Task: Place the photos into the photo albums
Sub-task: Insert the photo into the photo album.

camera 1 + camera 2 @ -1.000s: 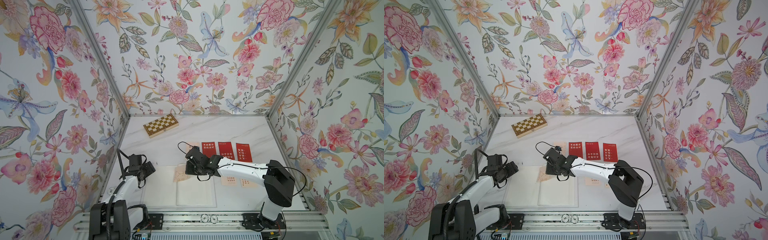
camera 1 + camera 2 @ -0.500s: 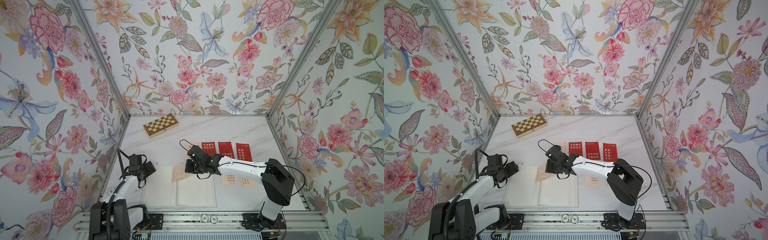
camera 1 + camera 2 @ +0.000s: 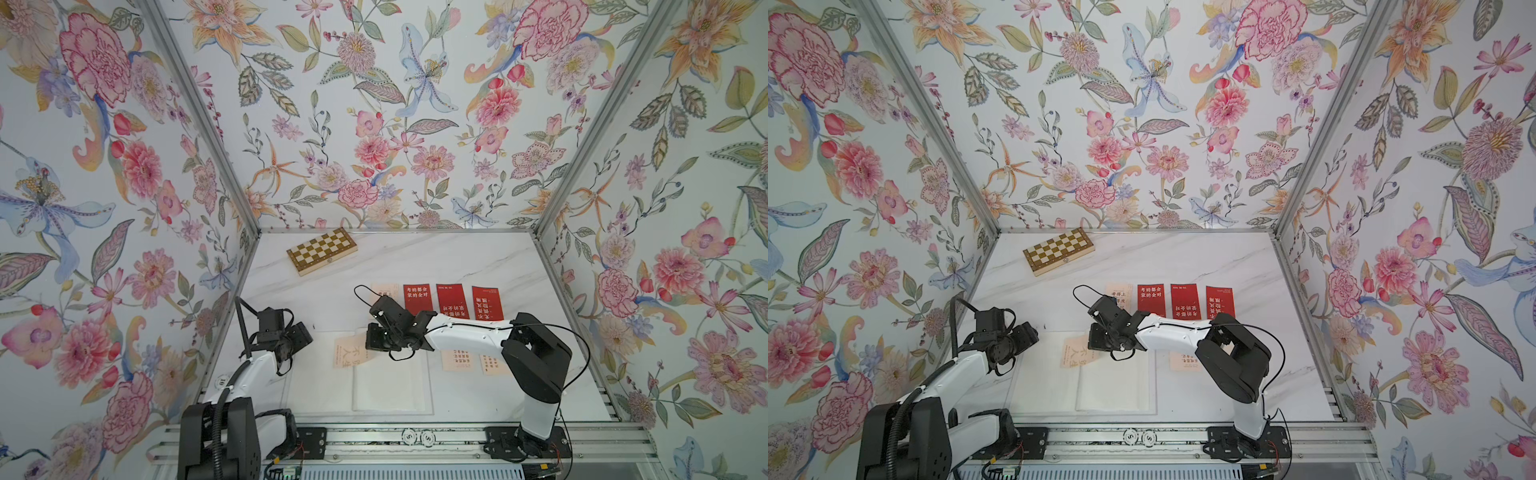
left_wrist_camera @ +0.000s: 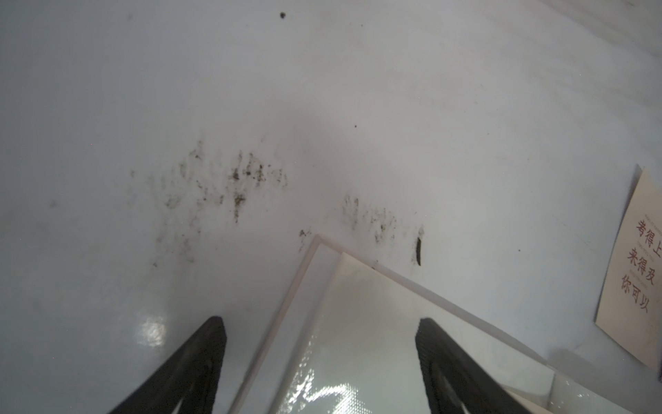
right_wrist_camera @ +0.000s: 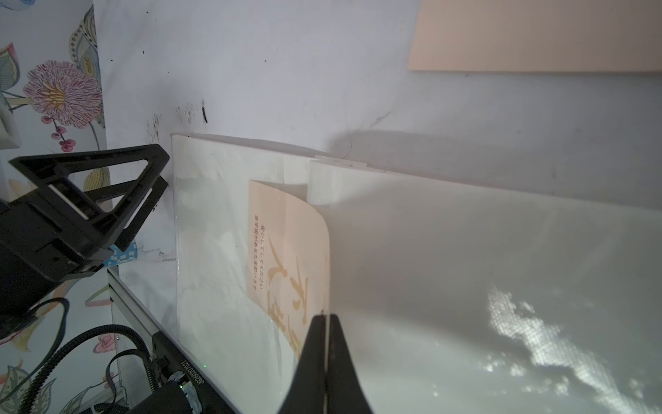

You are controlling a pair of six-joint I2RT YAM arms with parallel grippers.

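Right hand (image 5: 325, 322), clamped on bowed photo (image 5: 286, 233), should flatten and slide it into album (image 5: 465, 258); left hand (image 4: 319, 320) stands apart.

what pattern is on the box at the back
Brown-and-cream checkerboard; the box shows best in a top view.

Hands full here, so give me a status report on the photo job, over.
Left gripper open, over album corner. Right gripper shut on peach card, card bowed over open album page. Six photos lie on table; nothing blocking.
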